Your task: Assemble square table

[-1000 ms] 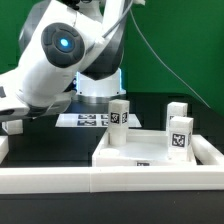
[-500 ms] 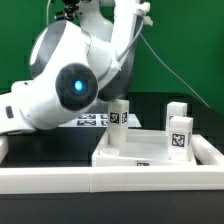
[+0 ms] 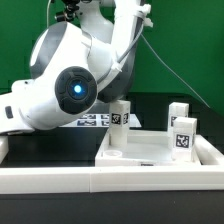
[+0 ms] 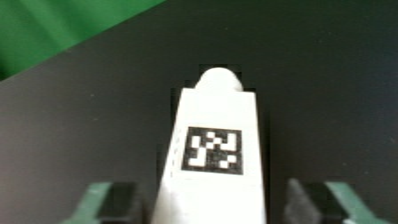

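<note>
Black tabletop under a green backdrop.

Wrist view: white peg leg lies flat on the black surface, long axis running straight away from the claw, rounded tip at the far end. It carries a black-and-white square tag facing up. The claw is about half open and closing, one greenish fingertip on each side of the leg's near end, with a visible gap between each finger and the leg. Not touching it, nothing held. Leg sits roughly centred between the fingers, a bit nearer one side.

Exterior view: claw itself hidden behind the arm, which fills the exterior view's left and centre. White square tabletop, tray-like with raised rim, lies flat well off from the arm, toward the exterior view's right. Three legs stand upright in or at it: one with a tag at its far corner nearest the arm, one at the far corner further off, one tagged leg just in front of that. Cannot tell if they are screwed in or only standing.

Long white border rail runs across the front edge of the table. The marker board lies flat behind the tabletop, partly covered by the arm.
</note>
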Controlling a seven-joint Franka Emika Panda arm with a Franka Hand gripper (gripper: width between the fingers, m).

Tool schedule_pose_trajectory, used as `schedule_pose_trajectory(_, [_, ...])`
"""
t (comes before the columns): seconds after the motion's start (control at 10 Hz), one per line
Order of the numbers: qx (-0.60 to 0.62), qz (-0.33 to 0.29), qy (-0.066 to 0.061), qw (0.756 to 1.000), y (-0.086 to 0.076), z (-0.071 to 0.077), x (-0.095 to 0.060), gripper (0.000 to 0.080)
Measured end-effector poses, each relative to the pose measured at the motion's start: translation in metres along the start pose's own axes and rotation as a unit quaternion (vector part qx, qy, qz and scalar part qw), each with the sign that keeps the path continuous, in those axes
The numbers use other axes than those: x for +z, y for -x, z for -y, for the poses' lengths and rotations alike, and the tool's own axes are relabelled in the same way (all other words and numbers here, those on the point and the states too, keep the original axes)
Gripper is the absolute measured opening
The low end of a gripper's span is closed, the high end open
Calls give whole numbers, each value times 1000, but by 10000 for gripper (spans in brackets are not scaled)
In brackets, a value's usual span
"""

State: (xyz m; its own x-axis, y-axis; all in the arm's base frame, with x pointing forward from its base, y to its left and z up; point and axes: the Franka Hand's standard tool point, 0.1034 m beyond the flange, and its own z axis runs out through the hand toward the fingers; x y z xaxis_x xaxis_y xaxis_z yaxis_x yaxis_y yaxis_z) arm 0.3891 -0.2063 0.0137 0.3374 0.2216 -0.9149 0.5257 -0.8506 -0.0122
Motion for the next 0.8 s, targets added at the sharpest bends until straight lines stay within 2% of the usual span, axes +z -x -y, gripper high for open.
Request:
schedule_pose_trajectory(0.1, [0, 0, 0, 1000, 0, 0, 0, 285])
schedule_pose_trajectory(0.8, [0, 2, -1, 1000, 2, -1, -1, 287])
